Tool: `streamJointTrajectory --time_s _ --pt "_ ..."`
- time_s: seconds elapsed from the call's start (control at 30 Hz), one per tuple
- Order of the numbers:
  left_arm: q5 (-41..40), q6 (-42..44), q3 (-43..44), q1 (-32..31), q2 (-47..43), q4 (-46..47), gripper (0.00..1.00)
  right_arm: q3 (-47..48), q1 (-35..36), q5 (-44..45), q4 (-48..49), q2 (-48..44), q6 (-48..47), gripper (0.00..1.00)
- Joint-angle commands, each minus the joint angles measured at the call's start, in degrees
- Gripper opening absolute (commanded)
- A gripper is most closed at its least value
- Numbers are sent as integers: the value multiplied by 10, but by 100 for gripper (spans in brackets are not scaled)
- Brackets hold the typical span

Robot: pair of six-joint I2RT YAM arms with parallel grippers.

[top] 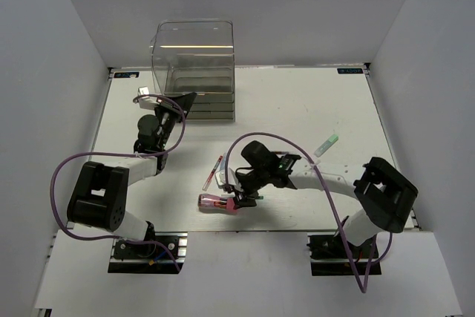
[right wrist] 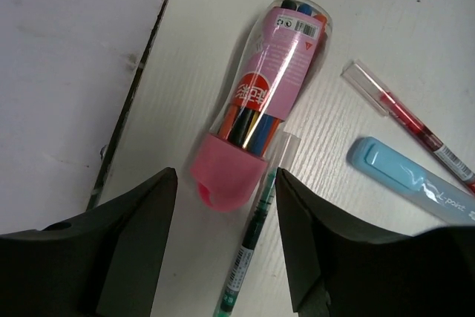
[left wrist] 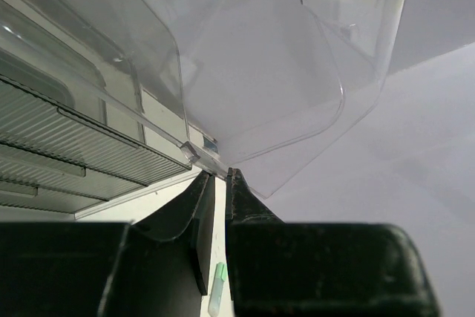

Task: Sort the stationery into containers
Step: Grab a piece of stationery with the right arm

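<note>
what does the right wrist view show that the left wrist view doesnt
Only right wrist: the pink tube, a green pen, a red pen, a light-blue marker, and open fingers either side of the tube's cap. Only left wrist: the clear box, its drawers, and fingers pinched on its edge. Both: the white table.

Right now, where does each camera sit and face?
Top external: above and behind, looking down on table; left arm and right arm show.
Left wrist: faces clear box; left gripper pinches its edge.
Right wrist: looks down at pink tube; right gripper open above it.
Shared: top and right wrist both show the tube.
</note>
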Motion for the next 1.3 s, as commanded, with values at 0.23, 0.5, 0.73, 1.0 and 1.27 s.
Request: streamJointTrajectory --time_s 0.23,0.5,0.73,1.0,1.27 --pt "11 18 28 5 -42 -1 0 33 41 63 63 62 73 62" --pt "17 18 28 5 -42 5 0 34 59 96 71 94 72 60" --pt "11 18 33 5 -42 5 0 31 62 120 90 119 70 55" --pt "11 18 33 5 -37 5 0 41 61 111 60 101 55 6" --pt "11 18 38 5 -31 5 0 74 54 113 47 15 24 0"
